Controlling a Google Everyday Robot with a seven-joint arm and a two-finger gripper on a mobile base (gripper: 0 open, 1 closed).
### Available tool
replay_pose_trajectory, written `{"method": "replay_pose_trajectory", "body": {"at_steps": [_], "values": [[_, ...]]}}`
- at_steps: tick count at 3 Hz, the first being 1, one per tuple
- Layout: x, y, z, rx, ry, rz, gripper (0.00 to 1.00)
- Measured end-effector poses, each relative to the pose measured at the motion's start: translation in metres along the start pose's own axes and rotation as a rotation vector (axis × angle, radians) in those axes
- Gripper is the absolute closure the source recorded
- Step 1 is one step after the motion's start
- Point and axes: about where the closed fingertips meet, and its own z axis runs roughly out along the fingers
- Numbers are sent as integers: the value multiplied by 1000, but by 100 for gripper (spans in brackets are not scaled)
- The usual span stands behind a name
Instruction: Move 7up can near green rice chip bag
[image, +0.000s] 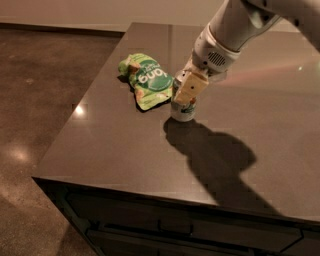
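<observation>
Your pincer (184, 99) was clamped on the upper part of the 7up can (183, 113), reaching down at a slant from the arm (227, 37) above and to its right. One pale finger lay across the can's near side, and the other was hidden behind it. The can stood upright directly beneath the pincer, its base at or just off the table (120, 155); which of the two could not be told. The green rice chip bag (148, 82) lay flat just to the pincer's left in the camera view, its nearest corner close beside the can, perhaps touching. A grip at the top suited an upright can that had to be set down without tipping. With the bag that near, the job looked all but done, needing only a release and a straight lift clear.
</observation>
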Motion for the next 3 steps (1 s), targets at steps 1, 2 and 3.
{"method": "replay_pose_trajectory", "body": {"at_steps": [1,2,3], "values": [[-4,-14,13,-16,-5,-1,100],[-7,-25,23,-26,3,-5,82],[-11,-34,28,-21,5,-7,59]]}}
